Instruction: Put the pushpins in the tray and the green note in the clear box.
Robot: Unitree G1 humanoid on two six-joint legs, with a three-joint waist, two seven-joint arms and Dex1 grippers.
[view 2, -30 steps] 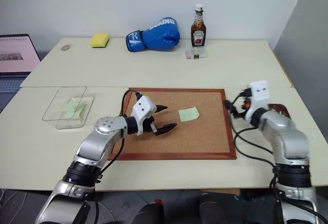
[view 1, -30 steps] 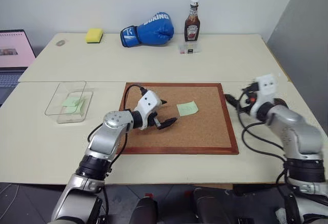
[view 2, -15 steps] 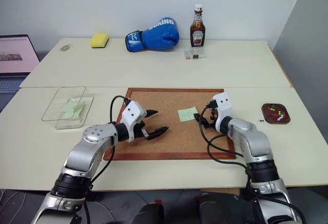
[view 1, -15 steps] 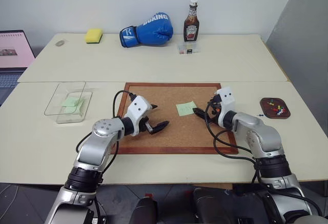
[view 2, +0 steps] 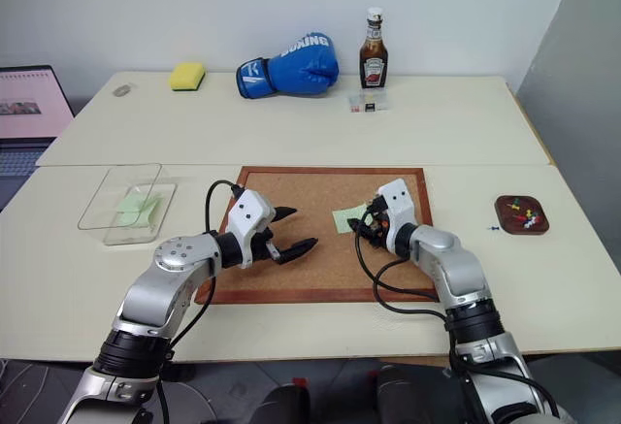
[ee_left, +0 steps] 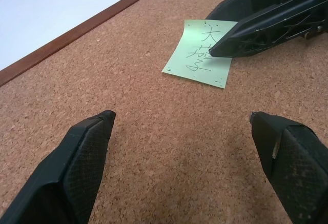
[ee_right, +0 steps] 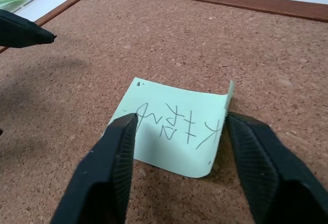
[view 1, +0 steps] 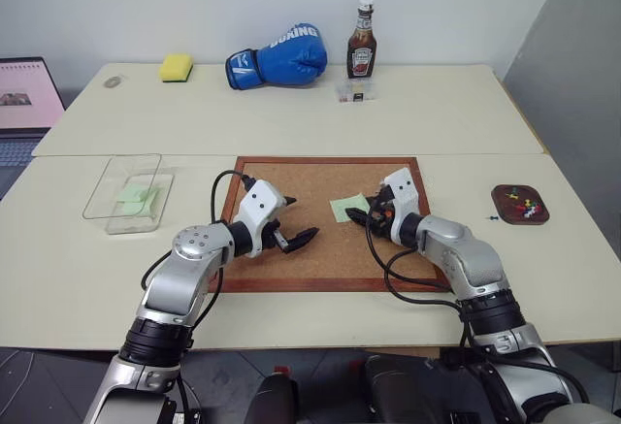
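A large cork board [view 1: 320, 240] with a red-brown wooden frame lies flat on the near table [view 1: 291, 322]. Along the far edge of the far table [view 1: 437, 118], near the wall, a bright yellow sponge [view 1: 176, 67] sits to the left, a blue boxing glove [view 1: 277, 55] lies beside it, and a brown sauce bottle [view 1: 362, 44] stands upright to the right of the glove. A small clear container [view 1: 352, 91] rests just in front of the bottle. An open laptop [view 1: 24, 104] sits at the far left.
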